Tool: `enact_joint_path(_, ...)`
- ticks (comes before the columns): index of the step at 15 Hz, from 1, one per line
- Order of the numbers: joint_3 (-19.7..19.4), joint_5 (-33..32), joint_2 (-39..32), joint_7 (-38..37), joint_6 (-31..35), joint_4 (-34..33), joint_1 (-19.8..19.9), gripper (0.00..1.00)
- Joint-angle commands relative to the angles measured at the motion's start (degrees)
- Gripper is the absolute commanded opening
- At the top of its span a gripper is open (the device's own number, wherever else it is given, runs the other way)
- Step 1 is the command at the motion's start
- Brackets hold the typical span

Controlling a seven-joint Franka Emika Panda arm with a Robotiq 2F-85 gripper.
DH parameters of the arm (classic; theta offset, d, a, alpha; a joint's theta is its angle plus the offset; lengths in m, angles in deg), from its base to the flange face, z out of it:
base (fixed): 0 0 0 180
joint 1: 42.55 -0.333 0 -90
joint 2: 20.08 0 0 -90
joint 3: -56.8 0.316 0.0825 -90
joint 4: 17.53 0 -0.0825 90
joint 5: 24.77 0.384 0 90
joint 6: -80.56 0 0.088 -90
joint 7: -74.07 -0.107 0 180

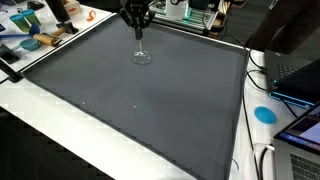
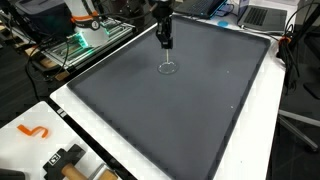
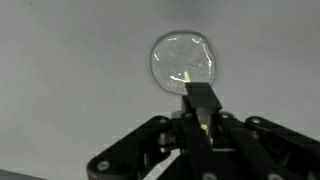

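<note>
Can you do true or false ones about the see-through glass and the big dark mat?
1. The clear glass is on the dark mat. True.
2. The end effector is right above the glass. True.
3. The glass is full of red juice. False: it is clear and looks empty.
4. The orange squiggle lies on the mat. False: it lies on the white table beside the mat.

Flat, even room light, barely any shadows on the dark mat (image 1: 150,100). Wrist view's soft and grainy, the claw (image 3: 201,98) is blurry, and there are small glints on the glass (image 3: 183,60).
</note>
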Motion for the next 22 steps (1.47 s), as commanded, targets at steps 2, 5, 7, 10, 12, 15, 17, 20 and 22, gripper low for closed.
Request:
enact_joint_path(2,0.59,-0.31,-1.88,0.05,3.24,1.35,0.89,0.03)
enact_joint_path(5,0.80,-0.06,-3.15,0.12,4.73,1.56,1.05,0.03)
enact_joint_path(7,0.94,0.03,-3.85,0.14,5.44,1.66,1.16,0.03)
enact_joint_path(10,1.11,-0.07,-4.76,0.05,6.32,1.71,1.37,0.03)
enact_joint_path(12,1.17,-0.17,-5.08,-0.06,6.68,1.83,1.46,0.03)
enact_joint_path(15,1.20,-0.25,-5.34,-0.09,6.75,2.00,1.60,0.03)
enact_joint_path(17,1.12,-0.62,-5.39,-0.28,6.63,2.04,1.63,0.03)
enact_joint_path(20,1.08,-0.76,-5.32,-0.42,6.44,2.02,1.71,0.03)
enact_joint_path(22,1.11,-0.64,-5.11,-0.36,6.20,1.98,1.74,0.03)
